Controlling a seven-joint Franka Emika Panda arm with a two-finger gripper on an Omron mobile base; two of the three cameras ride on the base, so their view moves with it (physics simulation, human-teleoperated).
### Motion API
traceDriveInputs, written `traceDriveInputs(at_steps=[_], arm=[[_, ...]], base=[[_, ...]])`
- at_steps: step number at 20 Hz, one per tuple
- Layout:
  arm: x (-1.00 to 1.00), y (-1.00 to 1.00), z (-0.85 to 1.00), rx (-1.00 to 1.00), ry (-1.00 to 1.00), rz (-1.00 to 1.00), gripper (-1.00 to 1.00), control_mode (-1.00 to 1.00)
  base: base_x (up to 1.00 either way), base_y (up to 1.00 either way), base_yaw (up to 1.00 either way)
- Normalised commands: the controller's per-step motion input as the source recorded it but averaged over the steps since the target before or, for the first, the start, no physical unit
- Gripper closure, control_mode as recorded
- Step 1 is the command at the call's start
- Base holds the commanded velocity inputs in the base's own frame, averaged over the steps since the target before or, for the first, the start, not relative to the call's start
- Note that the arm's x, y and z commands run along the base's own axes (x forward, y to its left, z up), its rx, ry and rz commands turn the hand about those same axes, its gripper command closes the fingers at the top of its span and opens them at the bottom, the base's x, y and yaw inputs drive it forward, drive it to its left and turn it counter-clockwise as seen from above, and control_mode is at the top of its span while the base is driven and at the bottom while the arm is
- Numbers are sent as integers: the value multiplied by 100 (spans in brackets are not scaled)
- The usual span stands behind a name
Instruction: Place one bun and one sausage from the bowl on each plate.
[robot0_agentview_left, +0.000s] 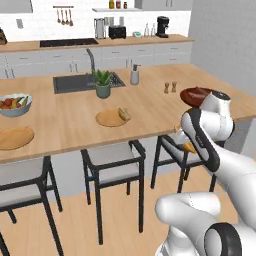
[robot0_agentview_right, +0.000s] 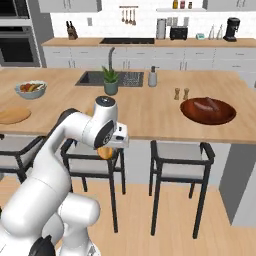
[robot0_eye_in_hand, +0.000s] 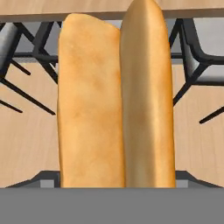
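Observation:
My gripper (robot0_agentview_right: 105, 152) is shut on a long split golden bun (robot0_eye_in_hand: 116, 100), held in front of the island counter just below its front edge, above a stool. That bun shows as an orange patch (robot0_agentview_left: 190, 147) under my hand. The dark wooden bowl (robot0_agentview_right: 220, 116) sits at the counter's right end with sausages (robot0_agentview_right: 207, 104) in it; the bowl (robot0_agentview_left: 192, 93) is partly hidden by my arm. A round wooden plate (robot0_agentview_left: 107, 120) in the counter's middle carries another bun (robot0_agentview_left: 124, 114). A second wooden plate (robot0_agentview_left: 15, 138) lies at the left, also visible as plate (robot0_agentview_right: 14, 115).
A pale fruit bowl (robot0_agentview_left: 15, 104) stands behind the left plate. A potted plant (robot0_agentview_left: 103, 82), a soap dispenser (robot0_agentview_left: 134, 75), the sink (robot0_agentview_left: 75, 82) and two shakers (robot0_agentview_left: 170, 87) occupy the counter's far side. Black stools (robot0_agentview_right: 180, 160) line the front.

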Motion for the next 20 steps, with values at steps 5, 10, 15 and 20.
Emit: traceDriveInputs(at_steps=[5, 10, 15, 20], arm=[[0, 0, 0, 0, 0, 0, 100, 100], [0, 0, 0, 0, 0, 0, 100, 100], [0, 0, 0, 0, 0, 0, 100, 100], [0, 0, 0, 0, 0, 0, 100, 100]], base=[[-2, 100, 3], [2, 100, 1], [13, 100, 0], [43, 100, 0]])
